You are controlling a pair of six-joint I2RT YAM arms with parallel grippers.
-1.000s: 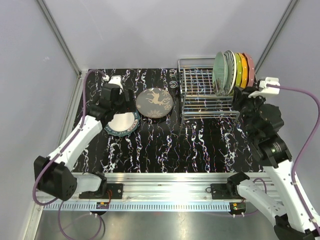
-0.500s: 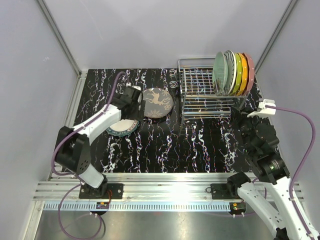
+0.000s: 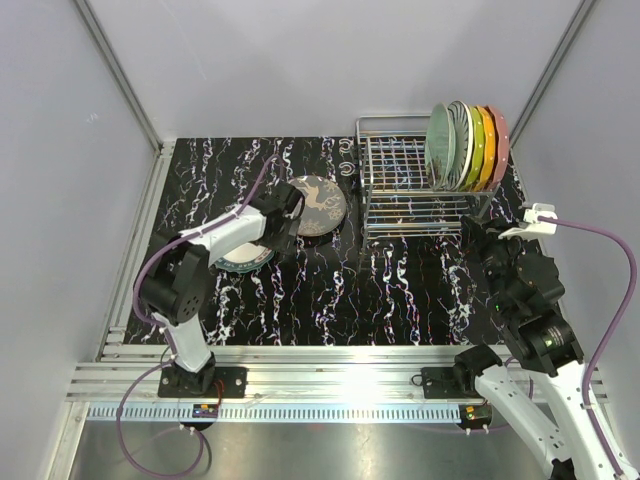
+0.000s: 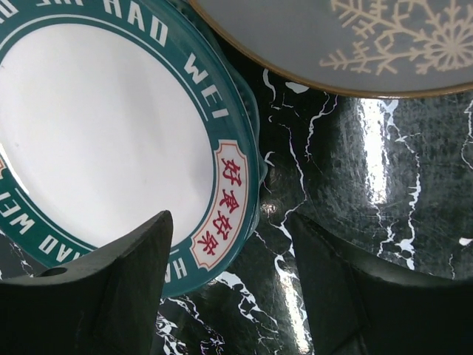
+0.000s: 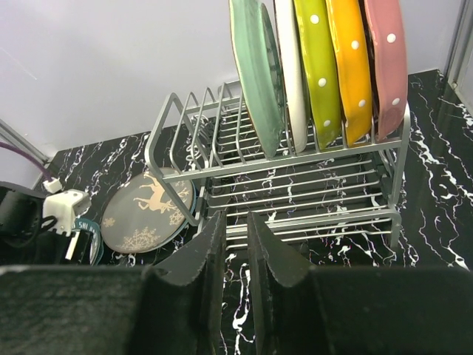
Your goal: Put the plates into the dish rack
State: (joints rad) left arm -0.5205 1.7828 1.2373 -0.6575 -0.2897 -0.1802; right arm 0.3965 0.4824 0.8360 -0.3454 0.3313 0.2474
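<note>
The left gripper (image 4: 228, 235) is low over the black, white-veined marble-pattern tabletop (image 3: 400, 290). Its two dark fingers (image 4: 111, 288) are spread apart astride the rim of a flat white round plate with a teal lettered border (image 4: 111, 140): one finger is over the white face, the other over bare table, and neither is clamped on it. Just beside that plate, on the side towards the rack, a dark grey round plate with a pale deer and snowflake motif (image 3: 318, 205) also lies flat. To its right is the rectangular chrome wire dish rack (image 3: 395, 200). Six plates stand upright in the slots at its right end: two green ones (image 5: 255, 74), a white one (image 5: 288, 74), a dotted yellow-green one (image 5: 318, 66), a dotted orange one (image 5: 351, 66) and a dotted pink one (image 5: 388, 59). The rack's left slots are unfilled. The right gripper (image 5: 235, 218) is near the rack's front right corner, its fingers only a thin slit apart and holding nothing.
</note>
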